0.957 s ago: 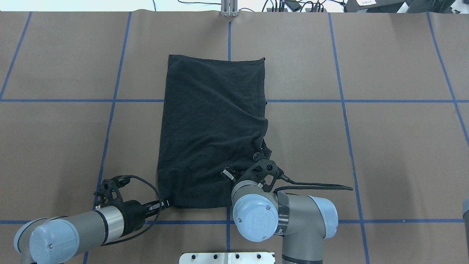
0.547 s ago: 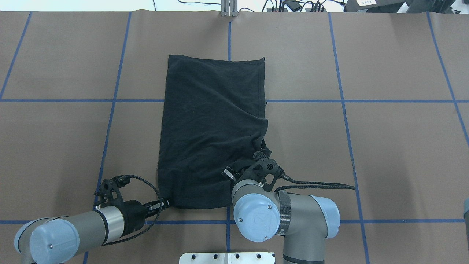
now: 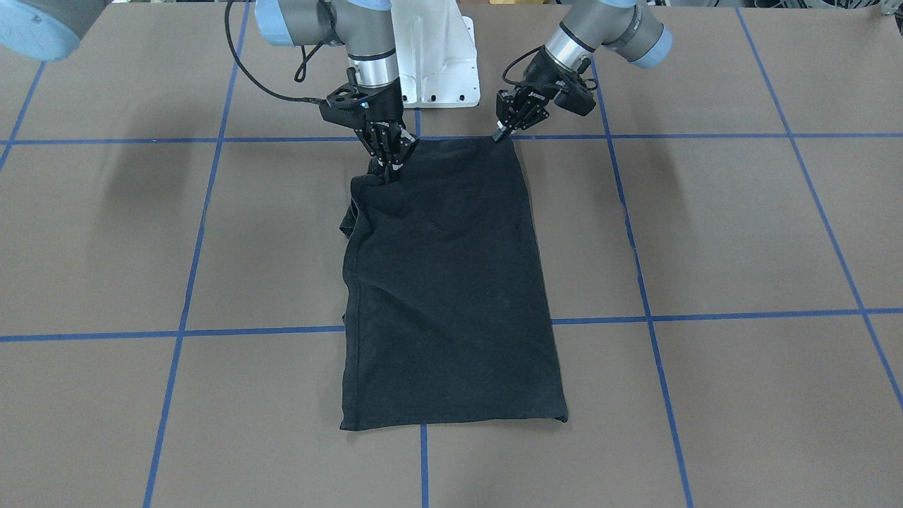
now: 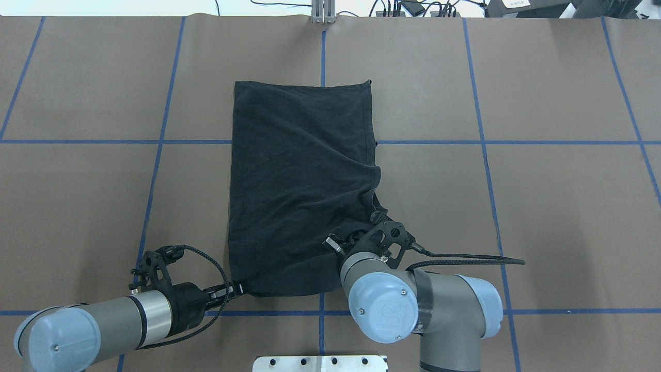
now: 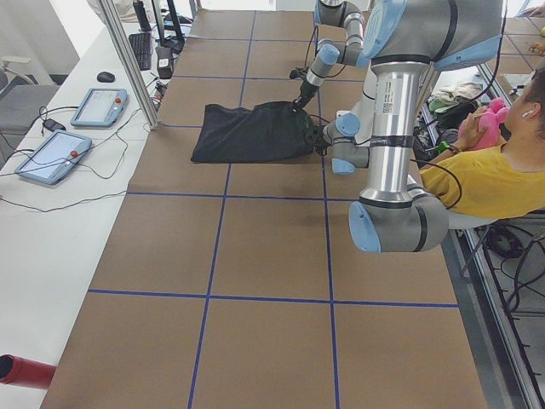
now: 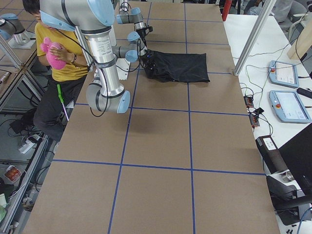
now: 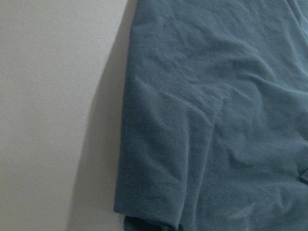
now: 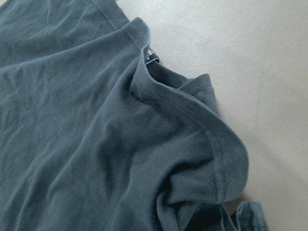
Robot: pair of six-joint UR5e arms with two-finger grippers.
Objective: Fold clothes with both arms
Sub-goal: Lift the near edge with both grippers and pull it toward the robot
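The black T-shirt [image 4: 299, 170] lies folded into a long rectangle on the brown table; its chest graphic is hidden. My left gripper [image 4: 235, 288] is shut on the shirt's near left corner, low at the table; it is at the right in the front view [image 3: 501, 132]. My right gripper [image 3: 390, 168] is shut on the bunched near right edge and holds it slightly raised. In the overhead view its wrist [image 4: 384, 240] hides the fingertips. The wrist views show cloth, bare table and a raised seam fold [image 8: 207, 130].
The white base block [image 3: 434, 63] stands at the robot's edge of the table. A metal post [image 4: 323, 13] and cables are at the far edge. Two teach pendants [image 5: 98, 106] lie on a side table. A person in yellow [image 5: 502, 183] sits beside the robot.
My right arm has barely moved; its gripper has closed on the near right edge. The shirt has barely shifted. The left gripper keeps its hold.
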